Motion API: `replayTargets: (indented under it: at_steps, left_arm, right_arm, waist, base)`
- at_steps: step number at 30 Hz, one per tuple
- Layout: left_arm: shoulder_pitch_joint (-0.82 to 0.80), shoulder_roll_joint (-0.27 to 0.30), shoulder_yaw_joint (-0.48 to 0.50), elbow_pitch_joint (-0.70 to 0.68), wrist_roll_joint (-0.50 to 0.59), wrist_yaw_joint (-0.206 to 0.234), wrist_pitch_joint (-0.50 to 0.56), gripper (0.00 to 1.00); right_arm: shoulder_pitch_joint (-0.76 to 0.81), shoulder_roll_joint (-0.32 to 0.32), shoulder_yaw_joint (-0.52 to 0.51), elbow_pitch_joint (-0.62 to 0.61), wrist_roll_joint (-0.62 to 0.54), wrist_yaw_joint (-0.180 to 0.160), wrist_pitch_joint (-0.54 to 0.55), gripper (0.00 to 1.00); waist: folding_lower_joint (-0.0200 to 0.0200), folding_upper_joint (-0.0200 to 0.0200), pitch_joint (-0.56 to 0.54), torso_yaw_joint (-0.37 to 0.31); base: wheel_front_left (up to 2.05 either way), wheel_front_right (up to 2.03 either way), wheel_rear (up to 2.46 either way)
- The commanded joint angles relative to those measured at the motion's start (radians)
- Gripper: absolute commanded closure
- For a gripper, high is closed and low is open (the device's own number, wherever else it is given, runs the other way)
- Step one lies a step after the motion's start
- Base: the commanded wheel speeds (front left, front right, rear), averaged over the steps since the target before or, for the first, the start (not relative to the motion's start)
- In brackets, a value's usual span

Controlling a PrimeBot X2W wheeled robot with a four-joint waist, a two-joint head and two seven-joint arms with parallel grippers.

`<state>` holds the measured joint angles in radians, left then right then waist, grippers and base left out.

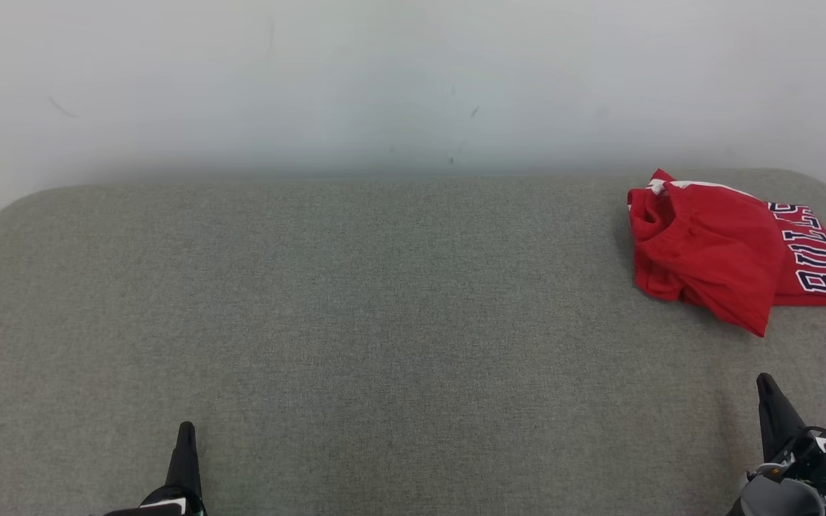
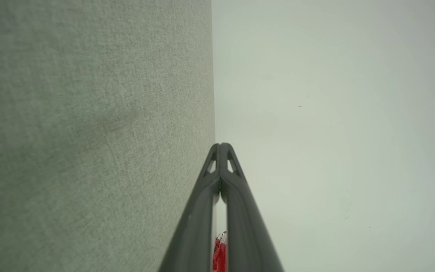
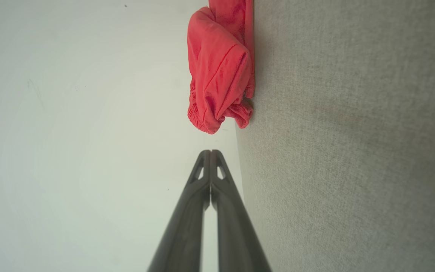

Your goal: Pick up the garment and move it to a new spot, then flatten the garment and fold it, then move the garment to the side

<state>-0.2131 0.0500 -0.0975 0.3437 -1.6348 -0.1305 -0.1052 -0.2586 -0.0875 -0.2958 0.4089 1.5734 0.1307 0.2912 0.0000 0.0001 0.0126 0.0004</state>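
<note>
While both sit low at the near edge, the left end effector (image 1: 186, 433) and the right end effector (image 1: 768, 383) each have their two fingers pressed tight together, with nothing between them. The garment (image 1: 714, 247) is red, with dark white-edged lettering on its right part. It lies at the far right of the worktop (image 1: 384, 322), ahead of the right end effector and well apart from the left. It is a loose bundle: one flap is doubled over the lettered part, and what seems to be a gathered waistband is bunched at its left end.

That lie fits two stages — a heap waiting to be carried to open cloth and spread, or a rough fold already set aside. The pictures do not settle which.

The chief hazard is the corner. The garment sits close to the worktop's rounded far-right corner, with the right edge just beside the lettering. Any drag or nudge to the right or away could tip part of it over the side. A pinch on the top flap alone would probably peel that layer off and let the bundle fall open unevenly. The grey cloth covering looks grippy enough to snag a sliding hem.

Behind the far edge stands the wall (image 1: 384, 86), so reach beyond the garment is short. Toward the middle and left lies a broad stretch of bare cloth — the best room for moving.
</note>
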Motion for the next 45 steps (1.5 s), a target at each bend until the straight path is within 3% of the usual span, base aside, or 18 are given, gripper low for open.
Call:
replayTargets:
  at_steps: [1, 45]
  left_arm:
    - [-0.012, -0.002, 0.004, 0.005, -0.014, -0.005, 0.006, 1.00]
    - [-0.011, -0.001, 0.004, 0.005, -0.012, -0.005, 0.004, 1.00]
  right_arm:
    - [-0.010, 0.003, -0.004, 0.004, 0.014, 0.000, 0.007, 1.00]
    - [-0.011, 0.009, -0.014, 0.004, 0.001, 0.000, 0.013, 1.00]
  waist:
    - [0.0000, -0.0001, 0.000, 0.000]
    - [0.0000, -0.0001, 0.000, 0.000]
  base:
    - [0.00, 0.00, 0.00]
    - [0.00, 0.00, 0.00]
